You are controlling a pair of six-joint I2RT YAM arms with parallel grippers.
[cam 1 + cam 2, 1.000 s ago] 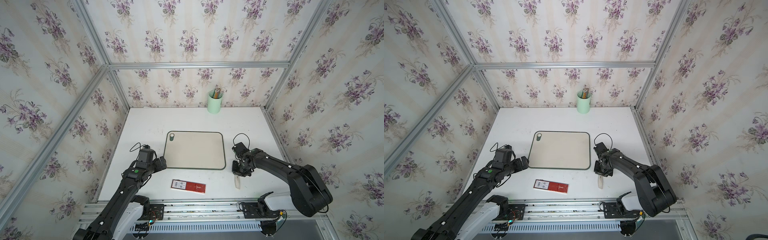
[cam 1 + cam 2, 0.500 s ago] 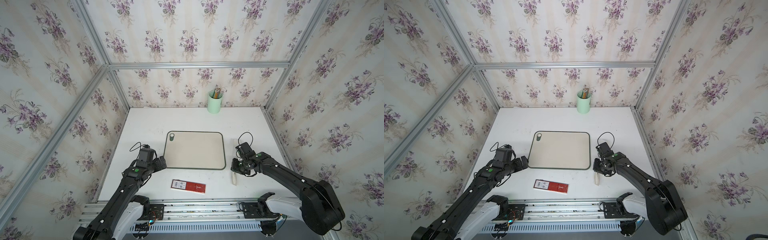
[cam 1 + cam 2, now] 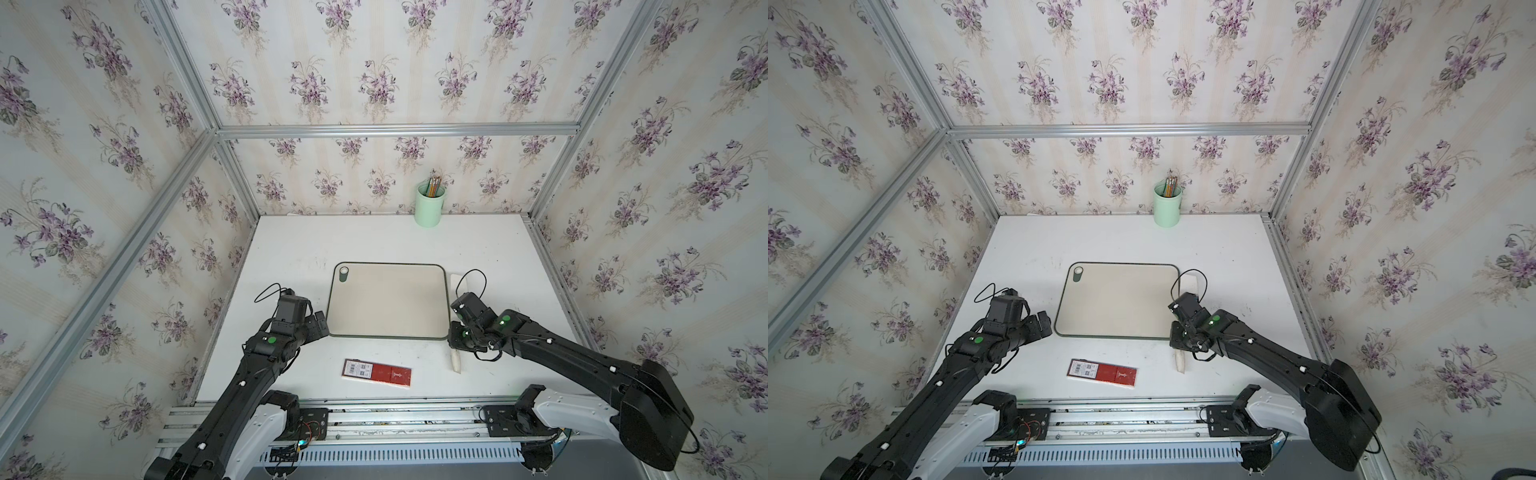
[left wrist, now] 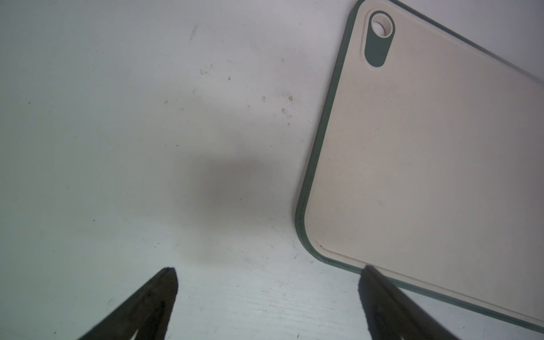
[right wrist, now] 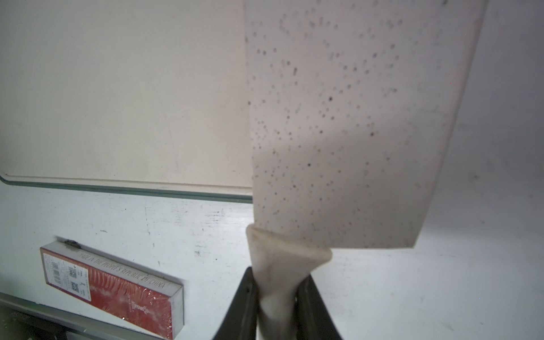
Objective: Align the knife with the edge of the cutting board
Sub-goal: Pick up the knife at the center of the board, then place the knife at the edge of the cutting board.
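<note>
The knife (image 5: pixel 338 132) blade is showing matt, dark-speckled white plastic, the cutting board (image 5: pixel 117 88) is looking smooth matt beige, the red box (image 5: pixel 117 291) is shining in glossy film wrap, the table (image 4: pixel 117 147) is looking scuffed matt white.

Black arms (image 3: pixel 249 374) carry white bases (image 3: pixel 573 415), green dots (image 3: pixel 505 320), looping cables (image 3: pixel 478 272).

Soft, even light falls from overhead; the white counter (image 3: pixel 374 241) is bright in both top views, shadows faint. In the left wrist view a grey smudge of shadow lies ahead of the dark, blurred left fingers (image 4: pixel 153 303). In the right wrist view the knife (image 5: pixel 338 117) looms out of focus, while the red box (image 5: pixel 117 291) reads sharper, its wrap glinting.
</note>
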